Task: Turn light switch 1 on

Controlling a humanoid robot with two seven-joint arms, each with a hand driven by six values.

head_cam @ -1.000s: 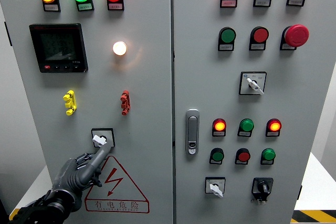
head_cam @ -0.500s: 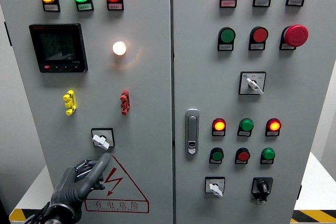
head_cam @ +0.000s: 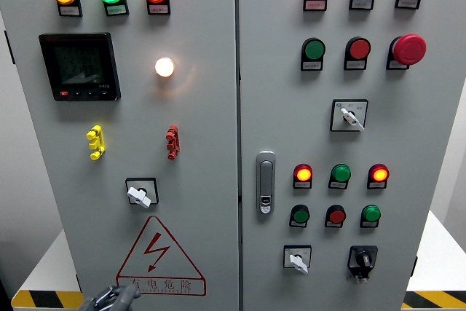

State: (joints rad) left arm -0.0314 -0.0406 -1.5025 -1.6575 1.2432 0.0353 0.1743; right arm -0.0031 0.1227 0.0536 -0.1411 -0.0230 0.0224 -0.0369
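The rotary switch [head_cam: 140, 193] sits low on the left cabinet door, a white knob on a black square plate, its handle slanting up to the left. Above it a round white lamp [head_cam: 164, 67] glows. Only the top of my left hand [head_cam: 113, 298], dark grey, shows at the bottom edge, well below the switch and over the lower rim of the red warning triangle [head_cam: 156, 258]. It touches nothing that I can see. My right hand is out of the picture.
The left door carries a black meter [head_cam: 79, 66], three lit lamps along the top, a yellow clip [head_cam: 95, 142] and a red clip [head_cam: 172, 142]. The right door has a handle [head_cam: 266, 182], coloured buttons, a red emergency stop [head_cam: 409, 49] and more selector switches.
My left hand has dropped away from the rotary switch, from touching the knob to nearly out of frame at the bottom. The lamp stays lit throughout.
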